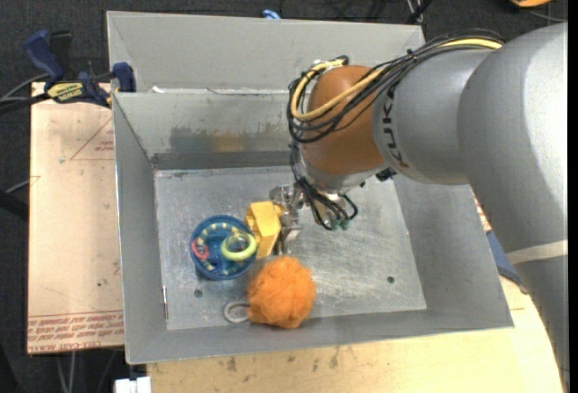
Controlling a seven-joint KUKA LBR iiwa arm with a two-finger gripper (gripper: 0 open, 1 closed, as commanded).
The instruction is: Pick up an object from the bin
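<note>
My gripper (287,224) hangs low in the middle of the bin, its metal fingers right beside a yellow block. The yellow block (264,226) lies just left of the fingers and touches or nearly touches them. An orange fuzzy ball (282,291) with a small metal ring (237,313) at its lower left rests just below the gripper. A round blue dish-like toy (219,247) holding a green ring (239,247) and small pink bits lies left of the yellow block.
The arm and its orange wrist cover with cables fill the upper right of the bin. Bare bin floor stretches to the right of the gripper and along the back wall.
</note>
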